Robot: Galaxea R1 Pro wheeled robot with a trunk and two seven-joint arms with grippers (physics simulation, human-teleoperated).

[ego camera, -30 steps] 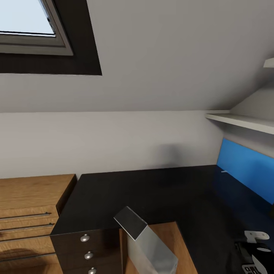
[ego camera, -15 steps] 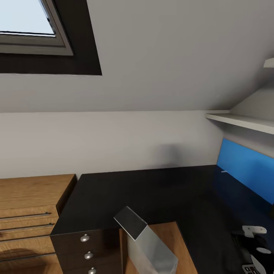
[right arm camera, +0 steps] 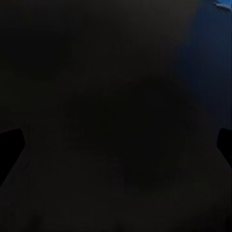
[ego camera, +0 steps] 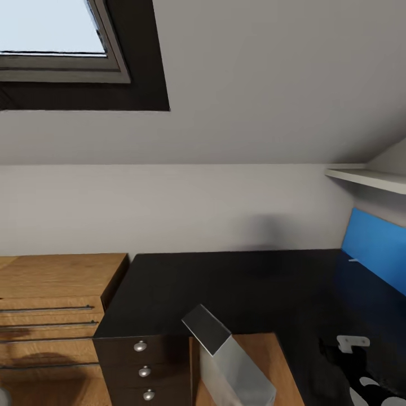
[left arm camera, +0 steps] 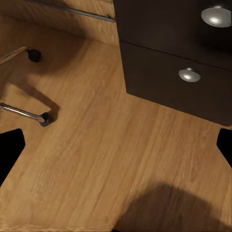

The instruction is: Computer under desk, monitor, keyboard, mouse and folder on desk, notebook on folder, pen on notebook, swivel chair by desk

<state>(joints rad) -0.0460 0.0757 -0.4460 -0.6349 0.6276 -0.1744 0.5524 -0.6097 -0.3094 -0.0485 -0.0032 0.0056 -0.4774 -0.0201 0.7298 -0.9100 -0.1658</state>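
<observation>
- Head view, from the left: I see a window (ego camera: 53, 34) up high, a wooden chest (ego camera: 51, 304) below it, then the desk (ego camera: 225, 287) with its knobbed drawers (ego camera: 144, 369).
- The computer (ego camera: 225, 361) stands tilted on the floor in the desk's nook, just beside the drawers, so I judge that step roughly done.
- The desk top looks bare here: I make out no monitor, keyboard, mouse or folder on it, so I judge most placing is left.
- A small pale sliver, maybe the pen (ego camera: 353, 260), lies by the blue panel (ego camera: 375, 248); too small to be sure.
- My right gripper (ego camera: 361, 372) hangs over the desk's right part; its wrist view has dark tips at both edges, spread wide, holding nothing.
- Left wrist view: chair (left arm camera: 26, 113) legs on the floor beside the drawers; the left gripper's fingertips (left arm camera: 9, 150) are likewise spread wide and empty.
</observation>
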